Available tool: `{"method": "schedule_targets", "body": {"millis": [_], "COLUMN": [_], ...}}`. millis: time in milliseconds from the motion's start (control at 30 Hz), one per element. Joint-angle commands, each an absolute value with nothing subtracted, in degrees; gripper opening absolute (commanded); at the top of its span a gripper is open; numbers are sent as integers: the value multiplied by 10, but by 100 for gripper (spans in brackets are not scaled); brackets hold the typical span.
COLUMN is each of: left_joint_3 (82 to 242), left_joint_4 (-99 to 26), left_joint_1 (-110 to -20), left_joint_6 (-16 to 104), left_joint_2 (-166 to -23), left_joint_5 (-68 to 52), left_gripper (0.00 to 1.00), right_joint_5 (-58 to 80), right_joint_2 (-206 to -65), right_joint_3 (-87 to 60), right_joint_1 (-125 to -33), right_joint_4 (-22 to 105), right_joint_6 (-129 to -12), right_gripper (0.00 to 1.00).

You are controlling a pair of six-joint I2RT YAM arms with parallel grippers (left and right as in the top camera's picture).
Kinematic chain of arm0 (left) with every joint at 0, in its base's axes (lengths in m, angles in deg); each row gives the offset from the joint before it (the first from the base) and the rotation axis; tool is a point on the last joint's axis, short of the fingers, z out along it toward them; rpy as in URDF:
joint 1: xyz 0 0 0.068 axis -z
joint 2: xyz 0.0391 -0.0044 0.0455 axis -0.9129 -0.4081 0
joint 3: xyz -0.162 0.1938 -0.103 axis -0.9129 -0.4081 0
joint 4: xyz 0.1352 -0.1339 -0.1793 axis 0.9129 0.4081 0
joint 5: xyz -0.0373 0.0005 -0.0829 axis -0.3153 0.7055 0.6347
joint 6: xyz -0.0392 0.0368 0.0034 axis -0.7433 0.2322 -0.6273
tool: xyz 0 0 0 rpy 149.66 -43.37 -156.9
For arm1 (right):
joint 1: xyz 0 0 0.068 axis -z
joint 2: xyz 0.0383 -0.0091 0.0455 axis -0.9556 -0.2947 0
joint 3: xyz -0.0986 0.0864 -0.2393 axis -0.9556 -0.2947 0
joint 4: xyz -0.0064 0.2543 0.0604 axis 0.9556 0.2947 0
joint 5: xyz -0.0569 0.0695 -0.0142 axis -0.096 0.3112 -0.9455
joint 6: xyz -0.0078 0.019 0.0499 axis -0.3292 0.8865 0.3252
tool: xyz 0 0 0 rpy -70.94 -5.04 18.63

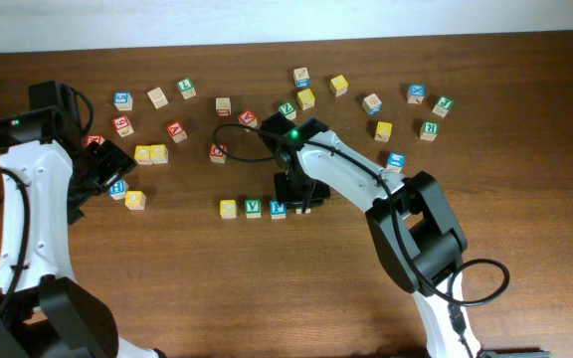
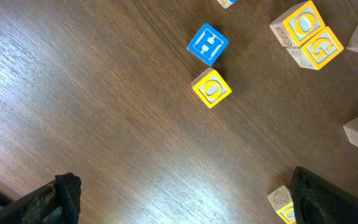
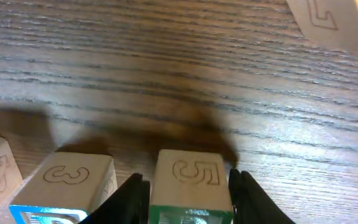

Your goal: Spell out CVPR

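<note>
A row of letter blocks lies at the table's middle: a yellow block (image 1: 228,208), a green V block (image 1: 253,207) and a blue block (image 1: 278,208). My right gripper (image 1: 303,202) sits at the row's right end. In the right wrist view its fingers (image 3: 188,193) are on either side of a green-topped block (image 3: 191,177) with a carved 5 on its side. That block rests right beside the blue-topped block (image 3: 73,180) with a carved 3. My left gripper (image 1: 107,171) is open and empty (image 2: 191,205) over bare wood at the left.
Several loose letter blocks are scattered across the back of the table, from a blue one (image 1: 122,99) to a green one (image 1: 443,103). A blue block (image 2: 207,43) and a yellow block (image 2: 211,88) lie ahead of my left gripper. A yellow pair (image 2: 306,34) lies further right.
</note>
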State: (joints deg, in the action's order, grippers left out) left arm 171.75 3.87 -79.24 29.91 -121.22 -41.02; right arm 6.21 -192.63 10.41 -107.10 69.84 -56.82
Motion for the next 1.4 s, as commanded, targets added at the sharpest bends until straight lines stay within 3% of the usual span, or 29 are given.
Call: {"method": "schedule_targets", "body": {"millis": [0, 233, 467, 500, 533, 567, 867, 1167, 1367], "left_joint_3": [1720, 1720, 1720, 1720, 1720, 1720, 1720, 1720, 1720], "left_joint_4": [39, 39, 39, 39, 39, 39, 39, 39, 39], "left_joint_1": [-796, -796, -796, -796, -796, -796, -796, -796, -796], "left_joint_6": [300, 299, 300, 299, 300, 299, 300, 299, 300], "left_joint_2": [-1208, -1208, -1208, -1208, -1208, -1208, -1208, -1208, -1208], "left_joint_5": [-411, -411, -411, -411, -411, -411, -411, -411, -411], "left_gripper": [99, 99, 99, 99, 99, 99, 99, 99, 99], "right_joint_5": [67, 75, 67, 57, 55, 55, 74, -17, -34], "right_joint_2": [-1918, -1918, -1918, -1918, -1921, -1924, -1929, -1755, -1712], "right_joint_3": [99, 131, 311, 314, 306, 299, 212, 213, 213], "right_joint_1": [-1075, -1068, -1017, -992, -968, -962, -976, -951, -812], "right_joint_4": [699, 727, 817, 809, 810, 805, 736, 933, 1007], "right_joint_6": [-563, -565, -600, -600, -599, -600, -600, -601, -623], "right_gripper": [35, 36, 36, 26, 7, 4, 4, 4, 4]}}
